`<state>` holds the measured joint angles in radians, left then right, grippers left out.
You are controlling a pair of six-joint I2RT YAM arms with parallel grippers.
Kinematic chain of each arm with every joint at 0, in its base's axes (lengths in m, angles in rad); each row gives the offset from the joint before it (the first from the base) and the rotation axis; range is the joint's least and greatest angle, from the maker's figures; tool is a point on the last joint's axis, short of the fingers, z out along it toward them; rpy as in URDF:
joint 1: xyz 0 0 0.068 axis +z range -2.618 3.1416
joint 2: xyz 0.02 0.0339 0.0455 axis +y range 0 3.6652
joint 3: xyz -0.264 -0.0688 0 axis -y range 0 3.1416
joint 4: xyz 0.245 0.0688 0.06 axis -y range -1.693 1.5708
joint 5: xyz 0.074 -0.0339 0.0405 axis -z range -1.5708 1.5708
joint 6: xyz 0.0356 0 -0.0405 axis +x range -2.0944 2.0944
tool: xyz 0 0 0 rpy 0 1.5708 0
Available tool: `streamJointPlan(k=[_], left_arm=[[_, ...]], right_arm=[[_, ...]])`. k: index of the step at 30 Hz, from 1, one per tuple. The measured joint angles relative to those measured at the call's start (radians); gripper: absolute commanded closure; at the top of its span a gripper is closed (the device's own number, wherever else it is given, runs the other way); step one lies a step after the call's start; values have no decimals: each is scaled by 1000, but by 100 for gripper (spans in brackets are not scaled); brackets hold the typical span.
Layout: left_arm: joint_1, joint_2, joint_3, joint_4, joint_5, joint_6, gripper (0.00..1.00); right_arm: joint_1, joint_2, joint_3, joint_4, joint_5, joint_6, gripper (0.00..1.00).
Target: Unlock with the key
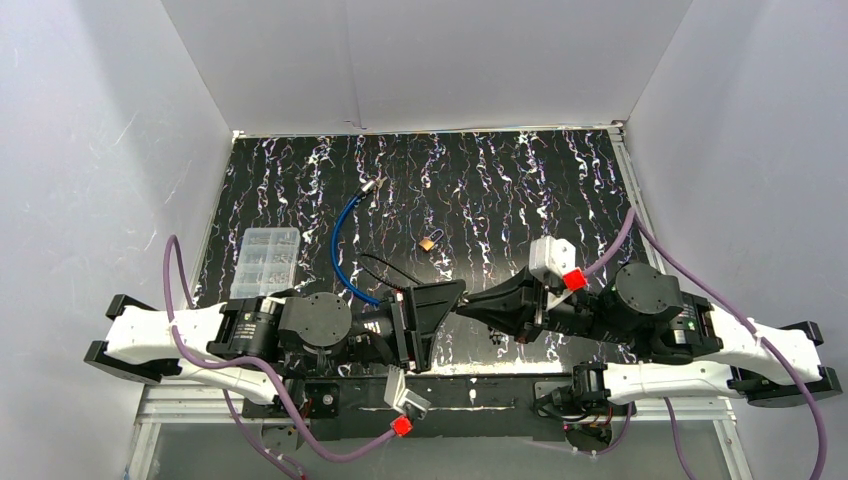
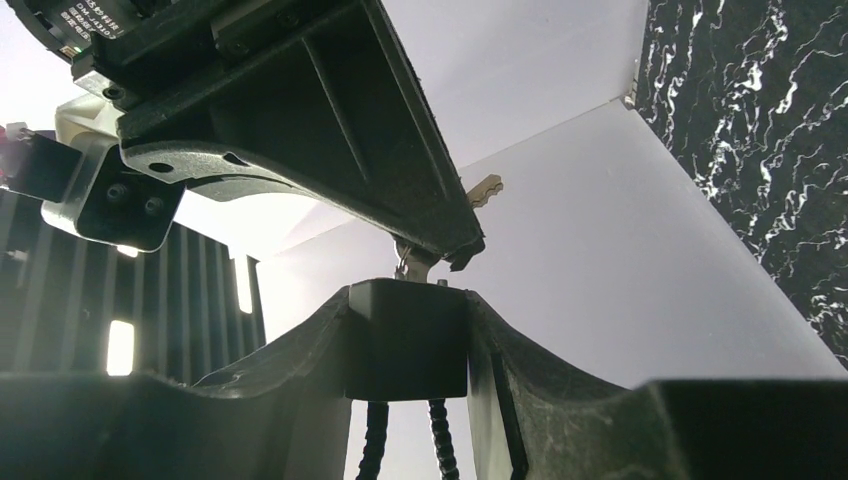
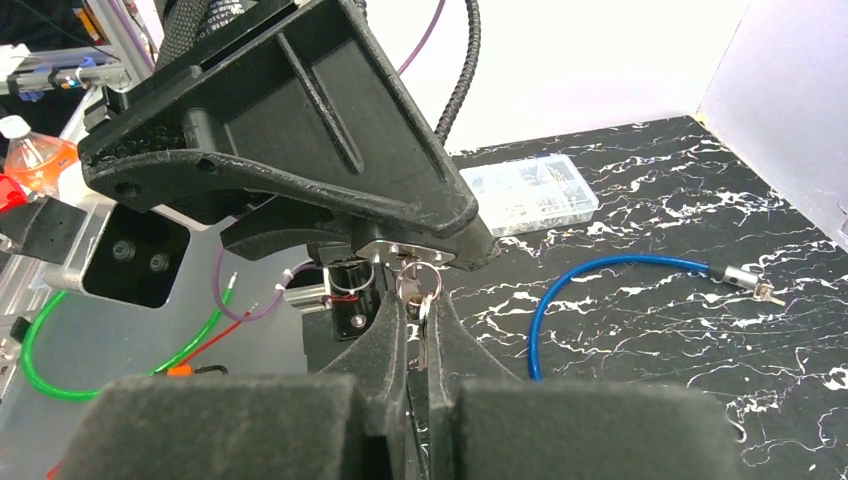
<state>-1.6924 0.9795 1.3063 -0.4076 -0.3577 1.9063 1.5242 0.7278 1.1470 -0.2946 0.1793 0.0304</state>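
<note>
My left gripper [image 2: 407, 300] is shut on a black lock body [image 2: 407, 345], with two black braided cords hanging below it. The lock's silver face [image 3: 400, 252] points toward my right gripper [image 3: 420, 305]. That gripper is shut on a silver key [image 3: 422, 340] that carries a key ring [image 3: 417, 283] right at the lock face. Whether the key sits in the keyhole is hidden. A brass key [image 2: 486, 188] sticks out past the right finger. From above, the left gripper [image 1: 445, 298] and right gripper [image 1: 472, 306] meet tip to tip over the near middle of the table.
A small brass padlock [image 1: 430, 243] lies on the marbled mat behind the grippers. A blue cable [image 1: 345, 240] with a metal end curves at the back left, beside a clear parts box [image 1: 265, 262]. White walls enclose the table on three sides.
</note>
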Motion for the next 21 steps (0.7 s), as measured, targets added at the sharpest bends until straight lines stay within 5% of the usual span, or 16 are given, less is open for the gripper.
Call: streamJointPlan(k=[4, 14, 17, 21], left_arm=[[0, 2, -3, 25, 0, 31, 100], [0, -27, -22, 34, -19, 89, 100], [0, -27, -25, 34, -21, 89, 100], [0, -29, -34, 40, -20, 90, 100]], right_arm=[[1, -13, 0, 3, 11, 32, 67], [-2, -198, -9, -25, 113, 84, 52], [-4, -184, 5, -25, 110, 83, 42], [-5, -77, 30, -23, 79, 64, 41]])
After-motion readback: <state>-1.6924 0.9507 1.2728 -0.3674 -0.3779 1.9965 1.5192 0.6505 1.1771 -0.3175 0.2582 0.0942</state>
